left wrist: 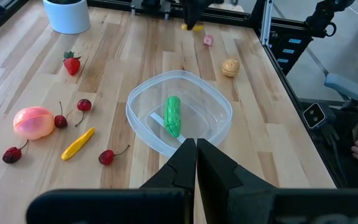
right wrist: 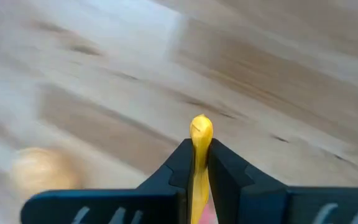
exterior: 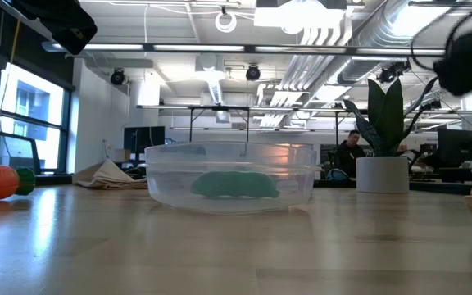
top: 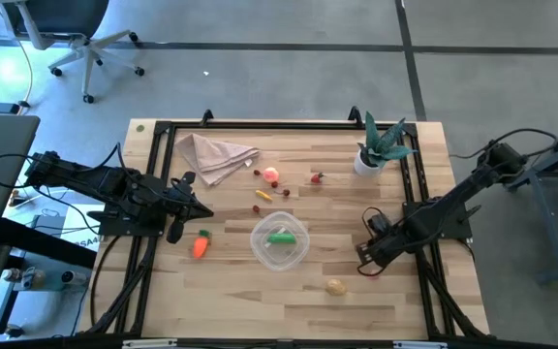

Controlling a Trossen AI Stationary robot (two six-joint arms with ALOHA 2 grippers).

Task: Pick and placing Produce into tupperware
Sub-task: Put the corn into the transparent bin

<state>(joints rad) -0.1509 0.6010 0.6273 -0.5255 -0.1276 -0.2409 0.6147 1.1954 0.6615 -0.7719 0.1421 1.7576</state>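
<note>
The clear round tupperware sits mid-table with a green pepper lying on its floor. My right gripper hovers to the tupperware's right, shut on a small yellow piece. A tan potato lies nearer the near edge. My left gripper is shut and empty, left of the tupperware. An orange carrot lies just beside it. A pink fruit, a strawberry, a yellow piece and cherries rest on the wood farther back. My right gripper pinches the yellow piece between its two fingers. The piece's rounded end sticks out past the fingertips. The rest of it shows between the fingers. Whether it touches the table I cannot tell.
A beige napkin lies at the far left. A spiky green plant in a white pot stands at the far right. A small pink piece lies near my right gripper. Black frame rails border the table.
</note>
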